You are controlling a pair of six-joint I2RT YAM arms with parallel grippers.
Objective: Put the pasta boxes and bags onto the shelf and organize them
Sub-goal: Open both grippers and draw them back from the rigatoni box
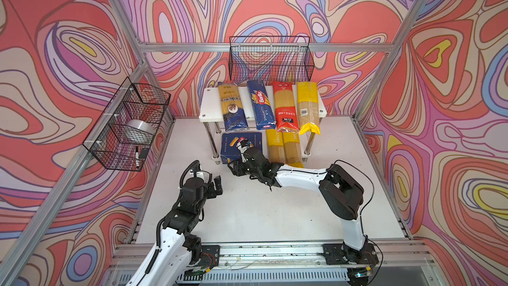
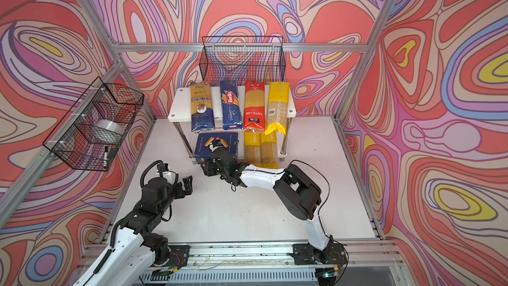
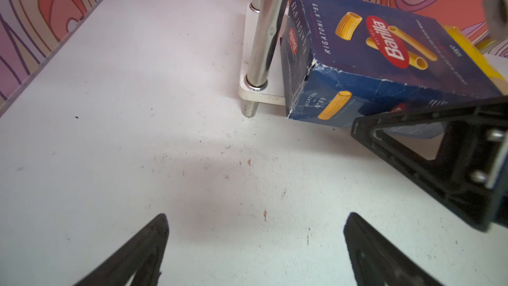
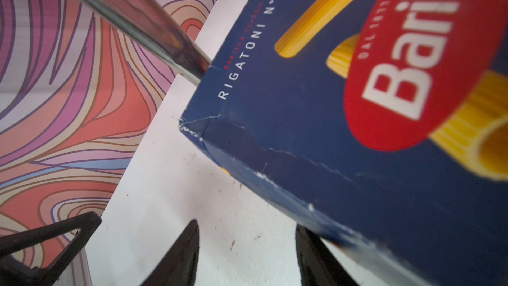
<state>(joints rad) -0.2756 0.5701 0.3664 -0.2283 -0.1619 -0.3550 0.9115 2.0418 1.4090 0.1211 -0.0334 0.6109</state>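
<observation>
The white shelf (image 1: 210,103) holds the ankara bag (image 1: 232,105), the Spaghetti box (image 1: 259,105), a red bag (image 1: 284,108) and a yellow bag (image 1: 308,105) on its top board. Two yellow bags (image 1: 283,148) lie on the lower board. Beside them the rigatoni box (image 1: 233,147) (image 3: 357,50) rests tilted, its front end overhanging that board. My right gripper (image 1: 233,167) (image 4: 247,225) is at the box's front edge, jaws apart with only table between them and one finger (image 4: 316,254) under the box's edge. My left gripper (image 1: 217,185) (image 3: 254,243) hovers open over bare table.
A chrome shelf leg (image 3: 264,37) stands right beside the rigatoni box's left corner. An empty black wire basket (image 1: 270,59) hangs on the back wall above the shelf. Another wire basket (image 1: 126,125) on the left rail holds a tape roll and a marker.
</observation>
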